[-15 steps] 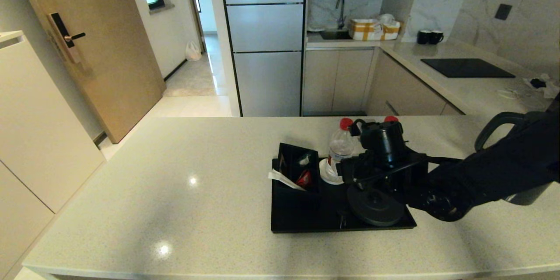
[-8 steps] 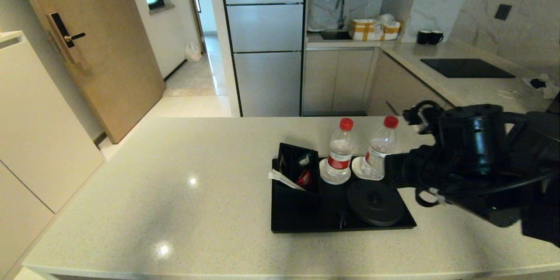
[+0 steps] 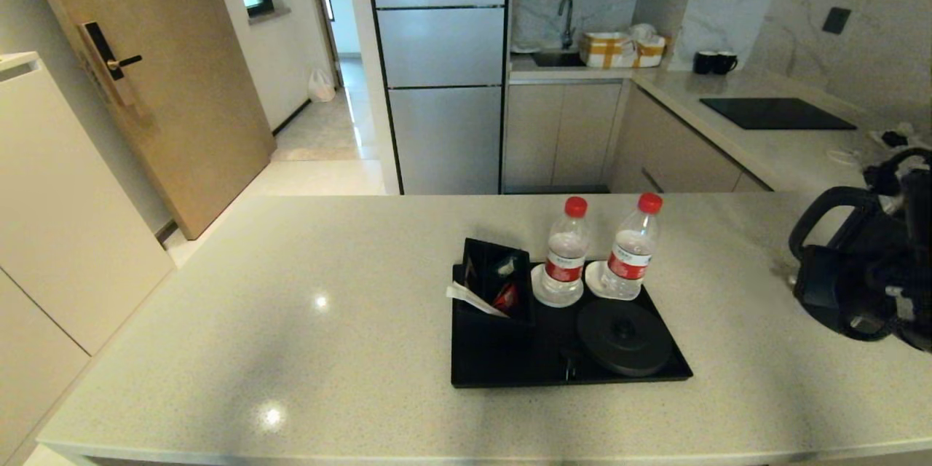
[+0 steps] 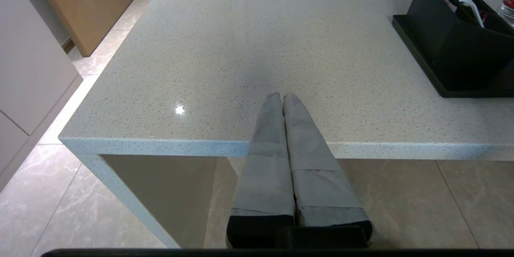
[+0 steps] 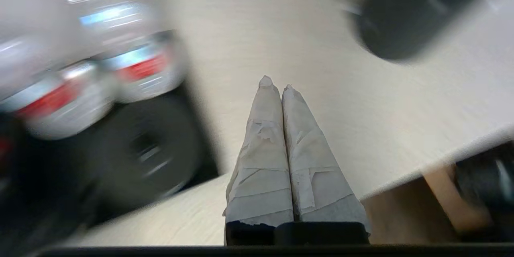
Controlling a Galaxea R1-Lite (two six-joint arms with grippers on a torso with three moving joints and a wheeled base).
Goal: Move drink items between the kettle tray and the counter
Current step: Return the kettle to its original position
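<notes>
Two clear water bottles with red caps (image 3: 565, 255) (image 3: 632, 251) stand on white coasters at the back of the black kettle tray (image 3: 502, 368). The round kettle base (image 3: 625, 335) lies bare in front of them. Off the tray, at the far right of the counter (image 3: 328, 306), stands the dark kettle (image 3: 804, 222), its loop handle showing and its body partly hidden by my right arm (image 3: 866, 284). My right gripper (image 5: 276, 84) is shut and empty over the counter, between the blurred bottles (image 5: 140, 68) and the kettle (image 5: 393, 28). Shut and empty too, my left gripper (image 4: 282, 95) hangs at the counter's front edge.
A black box of sachets (image 3: 496, 280) sits on the tray's left side, also seen in the left wrist view (image 4: 453, 44). The beige counter stretches left of the tray to its edge (image 4: 160, 146). A cooktop panel (image 3: 775, 113) and two mugs (image 3: 713, 62) lie on the far worktop.
My right arm has pulled back from the bottles on the tray to the far right. Its gripper went from open to shut, and the right bottle stays standing on its coaster.
</notes>
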